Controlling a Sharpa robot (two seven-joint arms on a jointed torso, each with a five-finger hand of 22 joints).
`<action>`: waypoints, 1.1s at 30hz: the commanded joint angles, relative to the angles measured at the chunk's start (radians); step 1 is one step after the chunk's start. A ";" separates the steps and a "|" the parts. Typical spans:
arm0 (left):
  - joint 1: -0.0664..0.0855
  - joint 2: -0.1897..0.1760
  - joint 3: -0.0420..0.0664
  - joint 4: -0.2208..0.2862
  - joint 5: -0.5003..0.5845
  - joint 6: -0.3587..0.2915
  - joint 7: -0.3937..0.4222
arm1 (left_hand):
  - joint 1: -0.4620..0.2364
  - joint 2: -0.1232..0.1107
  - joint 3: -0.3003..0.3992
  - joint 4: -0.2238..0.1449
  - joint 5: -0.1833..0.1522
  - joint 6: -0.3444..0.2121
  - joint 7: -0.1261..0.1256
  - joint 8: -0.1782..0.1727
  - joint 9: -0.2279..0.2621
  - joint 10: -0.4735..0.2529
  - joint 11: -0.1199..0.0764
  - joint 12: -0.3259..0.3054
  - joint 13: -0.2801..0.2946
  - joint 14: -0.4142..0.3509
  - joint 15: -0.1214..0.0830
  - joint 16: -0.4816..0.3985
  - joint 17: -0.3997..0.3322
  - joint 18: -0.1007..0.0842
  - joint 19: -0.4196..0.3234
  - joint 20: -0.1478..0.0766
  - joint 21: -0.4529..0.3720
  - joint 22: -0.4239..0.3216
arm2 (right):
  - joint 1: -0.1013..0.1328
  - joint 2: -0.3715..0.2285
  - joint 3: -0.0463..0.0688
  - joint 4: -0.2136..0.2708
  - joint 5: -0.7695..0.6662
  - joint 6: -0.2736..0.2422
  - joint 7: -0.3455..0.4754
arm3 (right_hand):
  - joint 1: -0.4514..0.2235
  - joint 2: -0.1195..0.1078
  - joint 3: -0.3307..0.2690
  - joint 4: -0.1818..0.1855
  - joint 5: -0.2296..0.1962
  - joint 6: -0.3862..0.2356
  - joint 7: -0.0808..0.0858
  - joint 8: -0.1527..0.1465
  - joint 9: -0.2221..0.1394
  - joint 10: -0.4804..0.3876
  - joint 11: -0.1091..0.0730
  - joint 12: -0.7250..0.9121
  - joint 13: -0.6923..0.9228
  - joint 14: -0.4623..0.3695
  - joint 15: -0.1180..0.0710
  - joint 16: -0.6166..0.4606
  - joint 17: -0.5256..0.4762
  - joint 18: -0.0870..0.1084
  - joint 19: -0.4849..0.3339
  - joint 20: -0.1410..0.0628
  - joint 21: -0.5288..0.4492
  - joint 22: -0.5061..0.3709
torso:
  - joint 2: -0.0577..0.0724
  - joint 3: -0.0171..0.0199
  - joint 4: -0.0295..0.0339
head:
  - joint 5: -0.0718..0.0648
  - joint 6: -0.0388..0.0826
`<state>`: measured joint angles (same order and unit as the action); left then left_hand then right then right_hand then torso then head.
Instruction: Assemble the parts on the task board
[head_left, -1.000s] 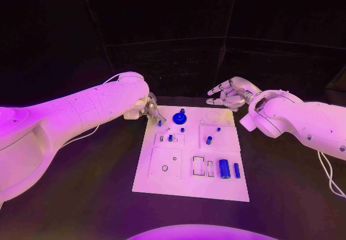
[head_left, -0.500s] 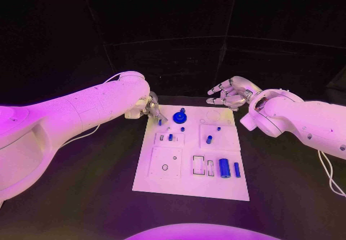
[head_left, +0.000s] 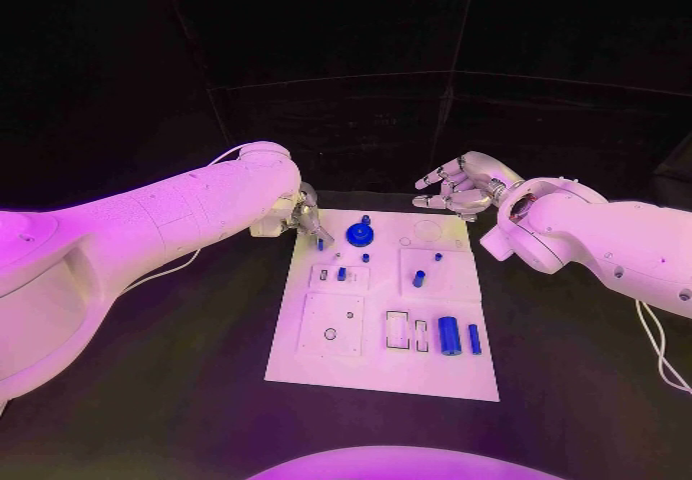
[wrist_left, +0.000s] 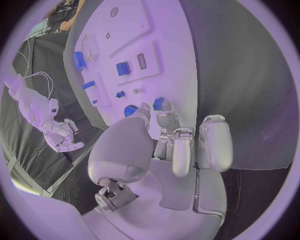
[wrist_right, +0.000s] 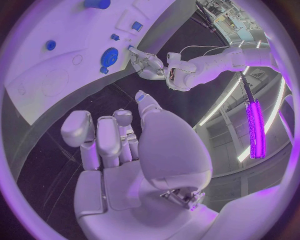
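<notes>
Down on the black table (head_left: 173, 400) the white task board (head_left: 378, 375) lies lengthwise between the two arms, its far end up by both hands. Scattered across it are the parts: a blue gear-shaped disc (head_left: 359, 237) near the far edge, a small blue peg (head_left: 418, 280) toward the middle, a fat blue cylinder (head_left: 449, 337) and a slim blue rod (head_left: 473, 340) side by side at the near right, next to a pair of empty rectangular slots (head_left: 397, 332). A white cable (head_left: 656, 350) trails off the right arm over the table.

Over to the left hand (head_left: 302, 218): it sits at the board's far left corner, fingers bent down toward the surface, fingertips (wrist_left: 164, 119) right by a small blue piece (wrist_left: 159, 103) at the board's edge. Whether it actually pinches that piece, the pictures do not settle; the big white forearm covers much of the hand from above. The gear-shaped disc lies just beside it, toward the board's middle.

Now the right hand (head_left: 456, 188): it hangs off the board's far right corner, above the table, fingers loosely curled and apart, nothing in them. From its wrist the disc (wrist_right: 110, 56) shows well apart from its fingers.
</notes>
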<state>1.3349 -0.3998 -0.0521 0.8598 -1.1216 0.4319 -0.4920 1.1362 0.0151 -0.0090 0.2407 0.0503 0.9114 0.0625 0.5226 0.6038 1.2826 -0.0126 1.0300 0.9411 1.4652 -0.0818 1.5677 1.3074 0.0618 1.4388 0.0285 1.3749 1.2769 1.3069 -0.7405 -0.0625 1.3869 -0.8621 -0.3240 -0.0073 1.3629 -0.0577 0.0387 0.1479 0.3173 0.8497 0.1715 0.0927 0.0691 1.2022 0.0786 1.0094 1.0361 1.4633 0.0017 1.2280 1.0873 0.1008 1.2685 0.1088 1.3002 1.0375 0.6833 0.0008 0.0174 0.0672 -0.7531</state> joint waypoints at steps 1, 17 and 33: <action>0.002 0.000 0.000 0.002 -0.005 -0.009 0.009 | 0.027 0.018 0.010 -0.015 -0.003 0.006 -0.001 -0.007 -0.002 -0.007 0.001 0.004 -0.001 0.106 0.008 0.003 0.263 0.005 0.000 0.007 -0.003 -0.002 | 0.002 0.002 0.001 0.000 0.002 0.006 0.003 | 0.001 0.006 -0.007 0.002 0.005 -0.006 0.001 0.006 0.000 -0.008 0.002 -0.002 -0.001 0.005 -0.002 -0.005 -0.002 0.009 -0.006 -0.001 -0.003 -0.001 | 0.000 -0.0001 0.0002 | 0.000 -0.001; 0.002 -0.004 0.000 0.007 0.040 -0.081 0.042 | 0.231 0.101 0.244 -0.197 -0.003 -0.017 -0.005 -0.013 -0.009 -0.018 -0.003 -0.018 -0.017 0.106 0.004 0.003 0.263 0.006 -0.004 0.002 -0.009 -0.004 | 0.002 -0.001 0.001 -0.007 0.002 0.017 -0.004 | 0.029 0.013 0.001 0.005 0.161 -0.009 0.000 0.012 0.001 -0.015 -0.001 -0.005 -0.013 0.010 -0.005 -0.014 0.000 0.009 0.000 -0.004 -0.011 -0.006 | 0.000 0.0004 -0.0003 | 0.001 0.001; 0.002 -0.089 0.000 0.134 0.136 -0.204 0.049 | 0.086 0.010 0.548 -0.265 0.008 -0.026 0.000 0.043 0.018 -0.007 -0.003 -0.019 -0.032 0.106 0.007 0.003 0.263 0.008 -0.006 0.009 -0.017 -0.005 | 0.002 0.006 0.000 -0.014 0.000 0.029 -0.016 | 0.037 0.011 0.006 0.004 0.185 -0.010 0.000 0.014 0.001 -0.017 -0.001 -0.006 -0.017 0.011 -0.006 -0.017 0.001 0.009 0.000 -0.005 -0.014 -0.008 | -0.004 0.0004 0.0052 | 0.014 -0.003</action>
<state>1.3350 -0.4836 -0.0523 0.9796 -1.0307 0.3054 -0.4582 1.2269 0.0242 0.4072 0.0976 0.0551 0.8896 0.0622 0.5627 0.6207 1.2701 -0.0172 1.0114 0.9105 1.4672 -0.0798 1.5677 1.3074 0.0618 1.4353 0.0319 1.3640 1.2714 1.3068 -0.7348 -0.0627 1.3723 -0.8621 -0.3043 -0.0228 1.3908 -0.0484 0.0390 0.1534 0.4985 0.8497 0.1715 0.1007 0.0691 1.1931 0.0768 1.0095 1.0197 1.4633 0.0018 1.2175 1.0881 0.1009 1.2685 0.1088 1.2924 1.0301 0.6805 0.0014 0.0208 0.0771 -0.7552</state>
